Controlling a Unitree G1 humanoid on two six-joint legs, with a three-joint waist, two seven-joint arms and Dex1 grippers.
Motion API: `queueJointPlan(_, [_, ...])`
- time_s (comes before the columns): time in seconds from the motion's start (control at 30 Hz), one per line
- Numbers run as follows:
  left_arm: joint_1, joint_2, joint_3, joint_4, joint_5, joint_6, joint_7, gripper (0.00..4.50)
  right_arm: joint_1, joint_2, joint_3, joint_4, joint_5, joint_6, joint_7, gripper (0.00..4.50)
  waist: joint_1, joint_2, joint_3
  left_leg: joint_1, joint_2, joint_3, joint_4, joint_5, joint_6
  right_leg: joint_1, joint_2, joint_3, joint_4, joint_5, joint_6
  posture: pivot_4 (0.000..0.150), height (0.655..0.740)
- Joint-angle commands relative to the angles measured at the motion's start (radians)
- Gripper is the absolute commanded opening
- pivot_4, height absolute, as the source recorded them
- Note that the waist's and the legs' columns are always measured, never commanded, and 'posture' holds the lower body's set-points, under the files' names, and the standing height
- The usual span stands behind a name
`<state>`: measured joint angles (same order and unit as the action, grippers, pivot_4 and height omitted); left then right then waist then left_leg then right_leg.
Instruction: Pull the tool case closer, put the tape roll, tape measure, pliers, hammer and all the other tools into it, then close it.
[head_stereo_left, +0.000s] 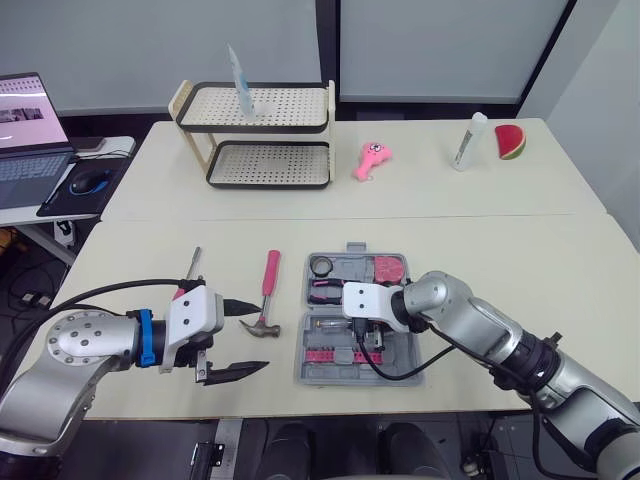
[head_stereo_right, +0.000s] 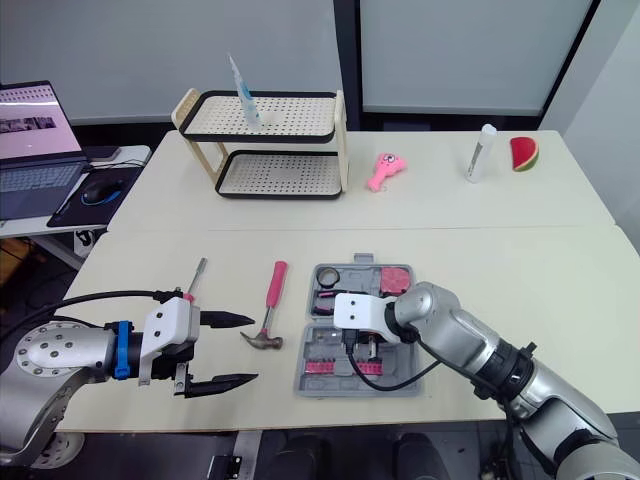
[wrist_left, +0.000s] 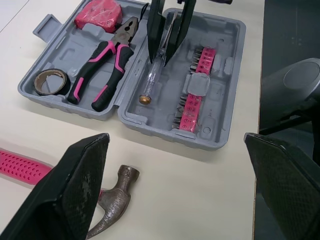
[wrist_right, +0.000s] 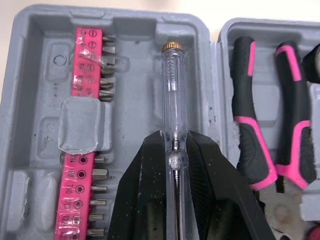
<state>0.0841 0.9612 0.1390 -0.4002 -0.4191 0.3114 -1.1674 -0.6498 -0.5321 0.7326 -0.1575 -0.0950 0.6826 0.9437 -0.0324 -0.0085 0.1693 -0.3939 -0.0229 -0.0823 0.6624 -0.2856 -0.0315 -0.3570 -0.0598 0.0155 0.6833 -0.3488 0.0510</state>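
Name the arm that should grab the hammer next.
Left. Its open hand hovers beside the hammer head. The right hand is shut on a screwdriver inside the case.

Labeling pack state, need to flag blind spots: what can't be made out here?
Head views: the wrist housing of the right gripper covers the middle of the tool case, so whether the clear screwdriver is seated is hidden.
Right wrist view: the edge cuts off the screwdriver's tip and the nose of the pliers.
Left wrist view: hammer handle cut by the edge, head partly behind the left gripper.
Left of the hammer, a slim tool: too small to identify.
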Motion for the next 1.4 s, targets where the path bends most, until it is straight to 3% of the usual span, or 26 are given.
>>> queueJointPlan(0.03, [-0.01, 0.008, 0.014, -0.029, -0.01, 0.005, 0.004, 4.5, 0.0, 0.019, -0.011, -0.001, -0.014, -0.03, 0.005, 0.36, 0.0, 0.0, 0.0, 0.0, 0.0, 0.0, 0.0, 0.0, 0.0, 0.0, 0.0, 0.0, 0.0, 0.0, 0.0, 0.15, 0.7356])
queueJointPlan(0.33, [-0.012, 0.003, 0.009, -0.026, -0.006, 0.002, 0.002, 4.5, -0.003, 0.052, -0.024, 0.04, -0.036, -0.059, 0.001, 0.36, 0.0, 0.0, 0.0, 0.0, 0.0, 0.0, 0.0, 0.0, 0.0, 0.0, 0.0, 0.0, 0.0, 0.0, 0.0, 0.15, 0.7356])
queueJointPlan(0.4, [-0.012, 0.001, 0.008, -0.024, -0.005, 0.0, 0.002, 4.5, -0.004, 0.055, -0.033, 0.043, -0.038, -0.063, 0.0, 1.06, 0.0, 0.0, 0.0, 0.0, 0.0, 0.0, 0.0, 0.0, 0.0, 0.0, 0.0, 0.0, 0.001, 0.0, 0.0, 0.15, 0.7356])
queueJointPlan(0.73, [0.0, -0.008, 0.007, -0.027, -0.002, -0.01, 0.004, 4.5, -0.007, 0.035, -0.107, -0.071, 0.011, -0.048, 0.057, 2.73, 0.0, 0.0, 0.0, 0.0, 0.0, 0.0, 0.0, 0.0, 0.0, 0.0, 0.0, 0.0, 0.001, 0.0, 0.0, 0.15, 0.7356])
queueJointPlan(0.8, [0.002, -0.01, 0.006, -0.027, -0.002, -0.011, 0.005, 4.5, -0.003, 0.032, -0.115, -0.081, 0.014, -0.05, 0.058, 2.73, 0.0, 0.0, 0.0, 0.0, 0.0, 0.0, 0.0, 0.0, 0.0, 0.0, 0.0, 0.0, 0.001, 0.0, 0.0, 0.15, 0.7356])
queueJointPlan(0.83, [0.003, -0.011, 0.006, -0.027, -0.002, -0.012, 0.005, 4.5, 0.0, 0.03, -0.116, -0.081, 0.012, -0.052, 0.059, 2.29, 0.0, 0.0, 0.0, 0.0, 0.0, 0.0, 0.0, 0.0, 0.0, 0.0, 0.0, 0.0, 0.001, 0.0, 0.0, 0.15, 0.7356])
queueJointPlan(1.2, [0.004, -0.018, 0.003, -0.024, 0.0, -0.02, 0.004, 4.5, 0.022, 0.041, -0.081, -0.001, -0.035, -0.098, 0.044, 0.31, 0.0, 0.0, 0.0, 0.0, 0.0, 0.0, 0.0, 0.0, 0.0, 0.0, 0.0, 0.0, 0.002, 0.0, 0.0, 0.15, 0.7356])
queueJointPlan(1.27, [0.003, -0.02, 0.0, -0.024, 0.0, -0.022, 0.006, 4.5, 0.021, 0.049, -0.072, 0.024, -0.049, -0.102, 0.04, 0.02, 0.0, 0.0, 0.0, 0.0, 0.0, 0.0, 0.0, 0.0, 0.0, 0.0, 0.0, 0.0, 0.002, 0.0, 0.0, 0.15, 0.7356])
queueJointPlan(1.4, [0.002, -0.022, -0.003, -0.024, 0.0, -0.021, 0.007, 4.5, 0.024, 0.06, -0.062, 0.064, -0.07, -0.114, 0.04, 0.02, -0.001, 0.0, 0.0, 0.0, 0.0, 0.0, 0.001, 0.0, 0.0, -0.001, 0.0, 0.0, 0.002, 0.0, 0.0, 0.15, 0.7356])
